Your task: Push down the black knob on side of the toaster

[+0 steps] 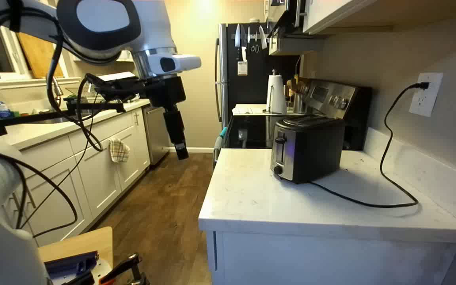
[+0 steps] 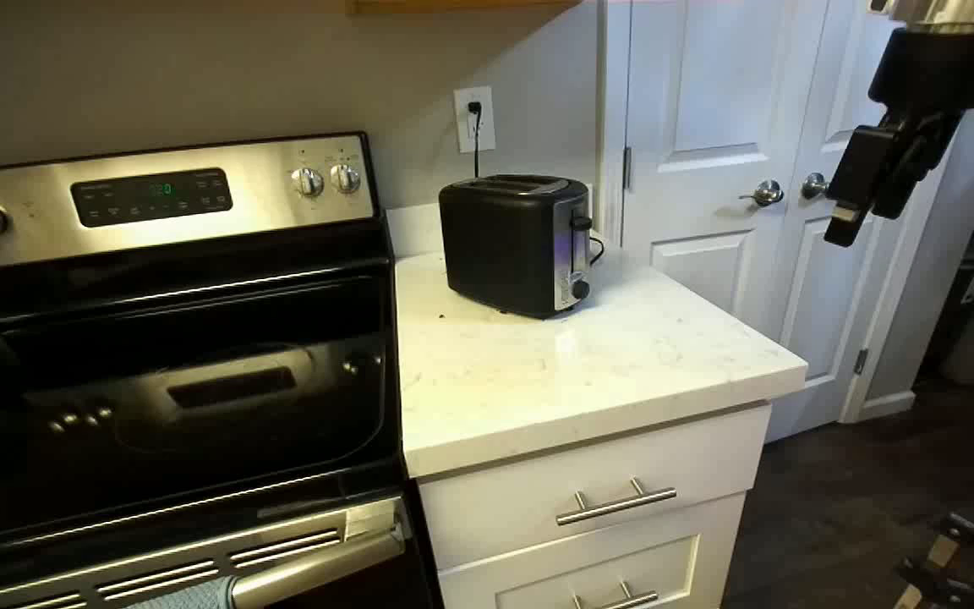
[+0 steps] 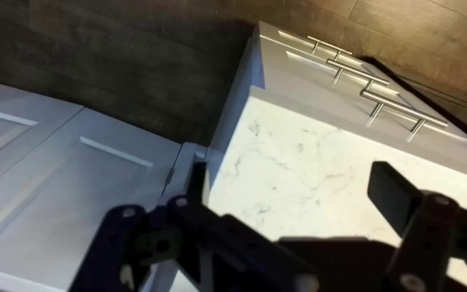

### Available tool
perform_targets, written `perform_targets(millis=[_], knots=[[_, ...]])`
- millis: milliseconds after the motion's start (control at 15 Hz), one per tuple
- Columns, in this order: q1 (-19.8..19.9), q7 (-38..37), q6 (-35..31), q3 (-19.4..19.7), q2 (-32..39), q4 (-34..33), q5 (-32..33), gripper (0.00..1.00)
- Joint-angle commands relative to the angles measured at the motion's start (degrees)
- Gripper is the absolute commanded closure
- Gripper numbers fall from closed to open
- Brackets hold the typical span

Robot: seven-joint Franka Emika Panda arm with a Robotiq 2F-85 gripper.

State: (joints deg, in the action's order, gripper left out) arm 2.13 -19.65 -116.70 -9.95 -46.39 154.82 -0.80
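Brushed metal is fronting the boxy toaster [image 1: 318, 152] that's sitting well apart from the gripper [image 3: 292, 184], stubby black knob [image 2: 581, 223] poking out on the gripper-facing end, and the fingers [image 3: 391, 196] are hanging wide apart.

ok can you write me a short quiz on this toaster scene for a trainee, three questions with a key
1. Multiple choice. Compared with the round dial on the toaster, the black knob sits: A) below it; B) level with it; C) above it.
2. True or false. The gripper stands apart from the toaster, with its jaws open.
3. Short answer. In an exterior view, what is the toaster's black cord plugged into?

Key
1. C, so it does not look pressed down.
2. True: the wrist view shows the open jaws, and both exterior views show the gap to the toaster.
3. The wall outlet.
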Motion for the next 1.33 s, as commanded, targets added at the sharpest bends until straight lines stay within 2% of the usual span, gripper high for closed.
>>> perform_targets(millis=[0,933,1067,1267], knots=[[-0.24,-0.13,0.16,0.23,0.05,-0.12,0.2,0.0],[-0.22,-0.06,0.1,0.39,0.29,-0.26,0.08,0.0],[0.76,-1.38,-2.35,-0.12,0.53,-0.22,0.68,0.0],[2.19,-1.82,-10.71,0.26,1.94,-1.07,0.78,0.0]])
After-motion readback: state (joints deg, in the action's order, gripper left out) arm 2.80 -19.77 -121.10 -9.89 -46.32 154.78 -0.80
